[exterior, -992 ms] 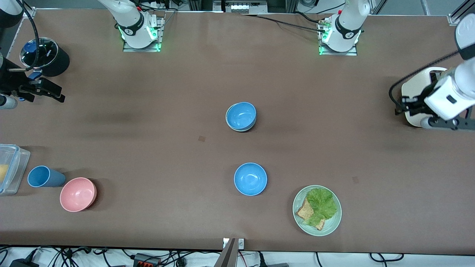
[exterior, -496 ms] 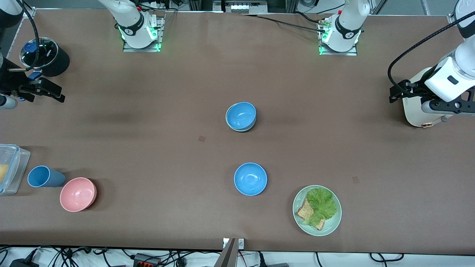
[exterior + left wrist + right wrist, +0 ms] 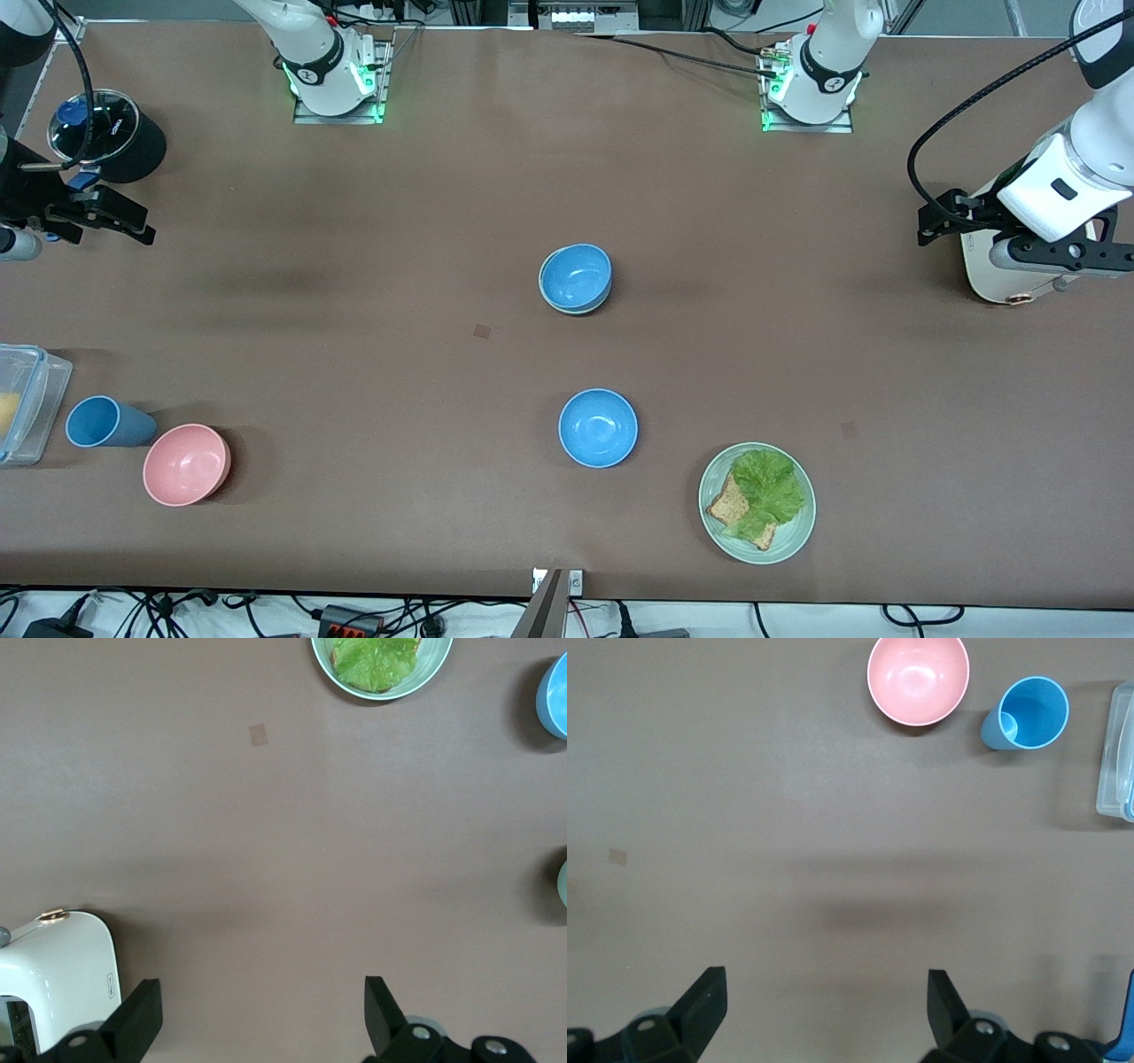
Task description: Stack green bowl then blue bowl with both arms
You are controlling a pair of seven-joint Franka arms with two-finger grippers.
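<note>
Blue bowl (image 3: pixel 577 276) nests upright in green bowl (image 3: pixel 567 306); both end effectors (image 3: pixel 257 1028) (image 3: pixel 824 1019) gape wide.

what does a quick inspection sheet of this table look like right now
surface: brown table, flat, small square marks.
job's things: blue bowl nested in green bowl at centre; second blue bowl nearer the camera, alone.
clutter: pink bowl, blue cup, plastic box, plate with lettuce and toast, toaster, black pot.
grippers: left gripper open beside the toaster; right gripper open near the pot.
cables: black cable by the bases.
surroundings: wires below the table edge.
</note>
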